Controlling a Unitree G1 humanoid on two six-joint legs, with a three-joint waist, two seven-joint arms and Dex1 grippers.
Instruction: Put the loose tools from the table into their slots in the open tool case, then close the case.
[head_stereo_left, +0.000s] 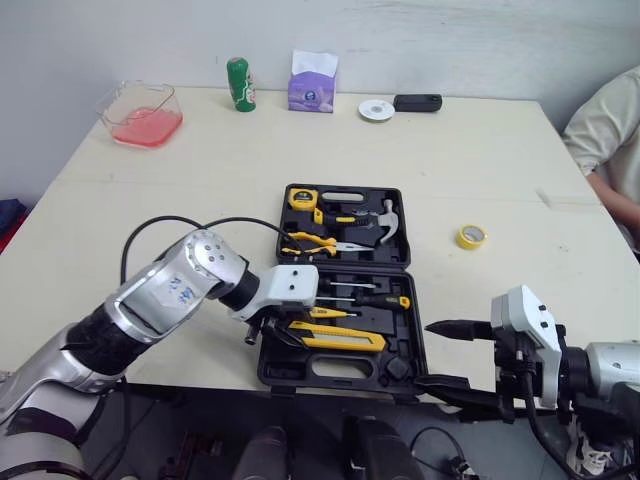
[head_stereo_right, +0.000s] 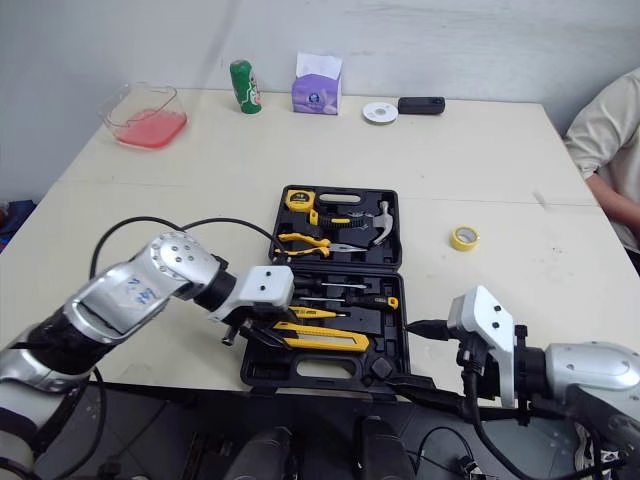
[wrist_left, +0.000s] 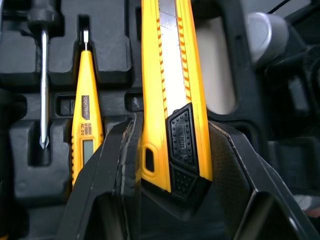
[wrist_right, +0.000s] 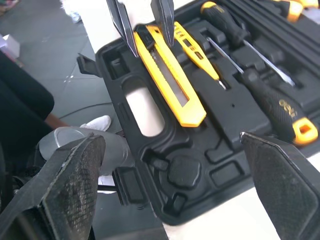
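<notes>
The black tool case (head_stereo_left: 268, 372) lies open at the table's near edge, lid half to the far side. A tape measure (head_stereo_left: 302, 197), pliers (head_stereo_left: 312, 240) and a hammer (head_stereo_left: 386, 222) sit in the lid half. Screwdrivers (head_stereo_left: 365, 290) and a yellow tester pen (wrist_left: 86, 125) rest in the near half. My left gripper (head_stereo_left: 276, 335) is shut on the butt end of the yellow utility knife (head_stereo_left: 338, 340), which lies low along the near half. My right gripper (head_stereo_left: 447, 356) is open at the case's near right corner, holding nothing.
A yellow tape roll (head_stereo_left: 471, 236) lies on the table right of the case. Along the far edge stand a pink-filled clear tub (head_stereo_left: 142, 115), a green can (head_stereo_left: 239, 84), a tissue box (head_stereo_left: 313, 85), a white disc (head_stereo_left: 376, 110) and a black box (head_stereo_left: 417, 102). A person's arm (head_stereo_left: 608, 140) is at the right.
</notes>
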